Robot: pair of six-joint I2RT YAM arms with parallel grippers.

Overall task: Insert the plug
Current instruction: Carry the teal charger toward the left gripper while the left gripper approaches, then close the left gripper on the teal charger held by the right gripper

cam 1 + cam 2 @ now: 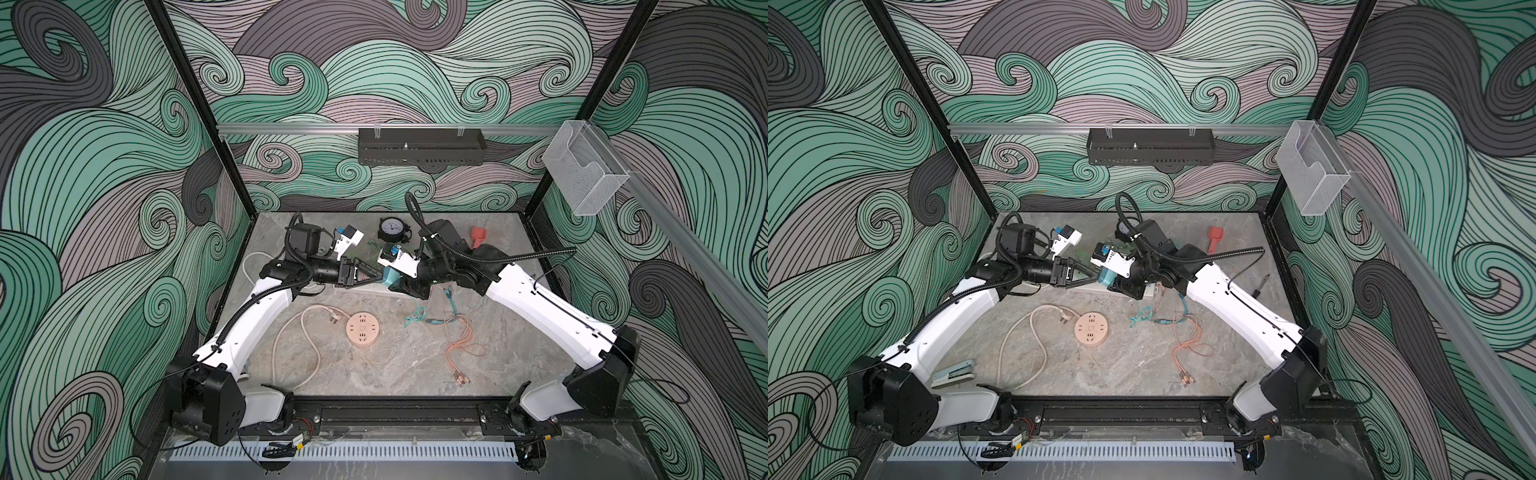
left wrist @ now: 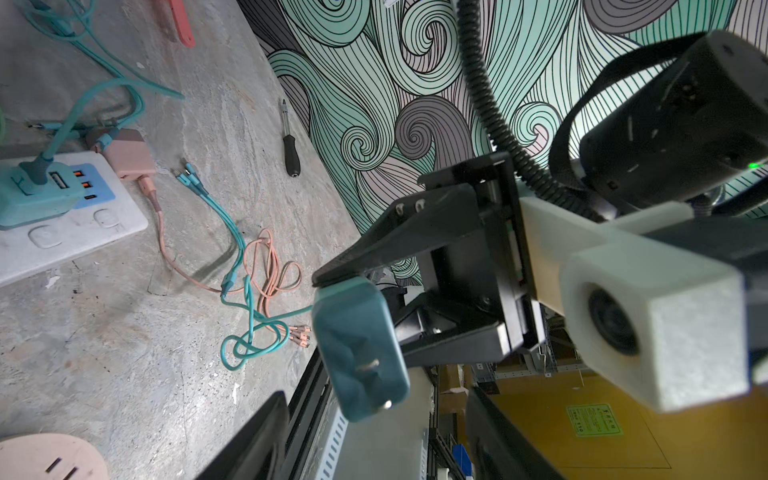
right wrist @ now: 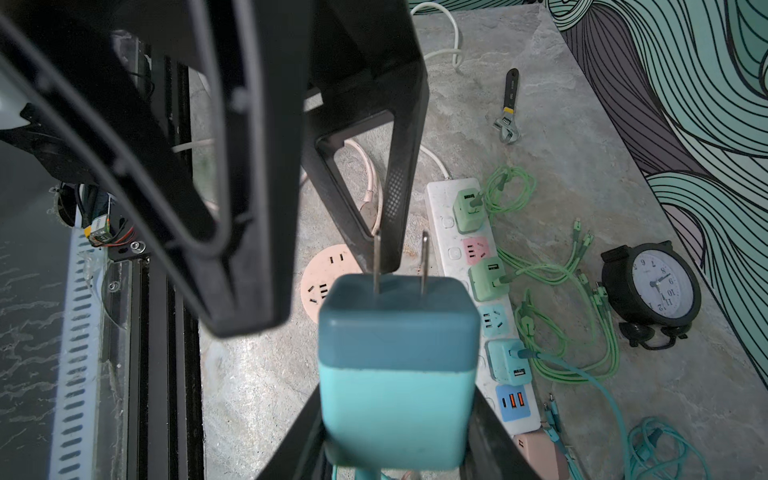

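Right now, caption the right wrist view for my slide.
Right gripper holds teal plug, prongs toward the open left gripper, power strip beyond.

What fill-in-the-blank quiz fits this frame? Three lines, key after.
The right gripper holds the plug, which shows ____ prongs.
The clock has a ____ case.
The strip carries ____ green adapters.
Missing words: two; black; two.
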